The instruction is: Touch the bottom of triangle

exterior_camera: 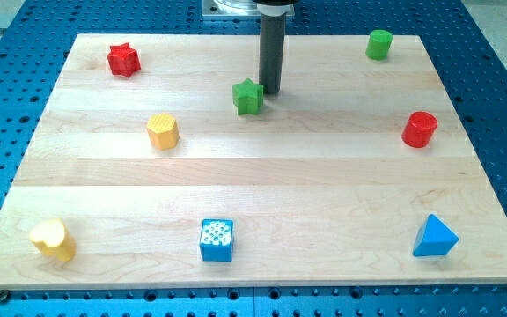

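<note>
The rod stands upright, my tip (270,92) just beside the green star (248,96), at its 2 o'clock. There are no fingers. The blue triangle (434,238) sits at the worktop's (324,176) 4 o'clock corner.

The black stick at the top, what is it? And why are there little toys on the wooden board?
The stick is the end of a robot arm. It has no hand, only a straight dark rod, and it holds nothing. Its bottom end, my tip, slides over the wooden board and pushes blocks around. There is one picture, from a camera looking down at the board. Right now my tip sits just right of the green star, close to it. Also on the board are a red star, a green cylinder, a red cylinder, a yellow hexagon block, a yellow heart, a blue cube and a blue triangle. The triangle, at the view's bottom right, is far from my tip.
</note>
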Action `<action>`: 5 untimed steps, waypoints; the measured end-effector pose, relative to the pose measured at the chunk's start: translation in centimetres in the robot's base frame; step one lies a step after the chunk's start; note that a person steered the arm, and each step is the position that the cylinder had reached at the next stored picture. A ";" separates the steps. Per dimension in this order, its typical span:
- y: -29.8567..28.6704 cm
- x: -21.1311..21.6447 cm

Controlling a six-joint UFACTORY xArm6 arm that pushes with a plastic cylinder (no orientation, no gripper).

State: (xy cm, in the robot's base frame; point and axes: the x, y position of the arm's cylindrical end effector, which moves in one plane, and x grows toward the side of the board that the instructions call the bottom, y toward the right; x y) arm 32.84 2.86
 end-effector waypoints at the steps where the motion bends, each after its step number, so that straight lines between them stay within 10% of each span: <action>1: -0.7 1.9; 5: 26.4 4.8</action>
State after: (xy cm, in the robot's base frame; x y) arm 37.62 29.22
